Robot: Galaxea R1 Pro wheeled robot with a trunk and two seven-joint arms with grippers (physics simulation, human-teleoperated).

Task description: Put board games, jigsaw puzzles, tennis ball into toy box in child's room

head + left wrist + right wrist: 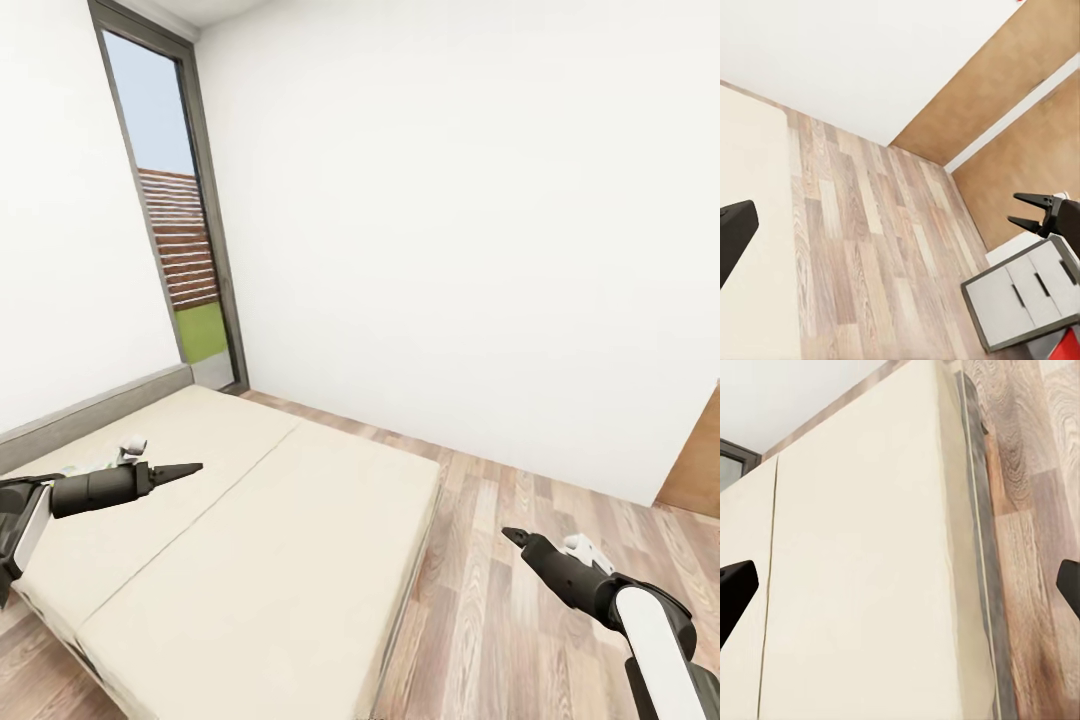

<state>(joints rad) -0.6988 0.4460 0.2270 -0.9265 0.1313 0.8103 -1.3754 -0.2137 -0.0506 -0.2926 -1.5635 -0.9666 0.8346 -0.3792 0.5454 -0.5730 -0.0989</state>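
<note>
Head view shows the right gripper [515, 536] nearest, low over the wood floor [520, 620] beside the bed [270, 540]. In the right wrist view its two fingertips [736, 585] stand at the far edges of the picture, so the jaws are wide and hold nothing. The left gripper [186, 468] hangs over the mattress near the headboard side. From these pictures I cannot tell if it is wide or narrow, because only one dark finger [735, 236] is seen clearly.

Just behind the left arm, a small pale printed patch [78, 466] lies on the mattress. It may be one of the board games, but the arm hides too much to be sure.

I judge the step in hand is coming to the bed for a game box. To do it well, the robot should turn more toward the headboard, bring the box fully into sight, then lower the open jaws over one edge.

Farther off, a grey cabinet [1020, 300] stands on the floor, its drawers shut.
</note>
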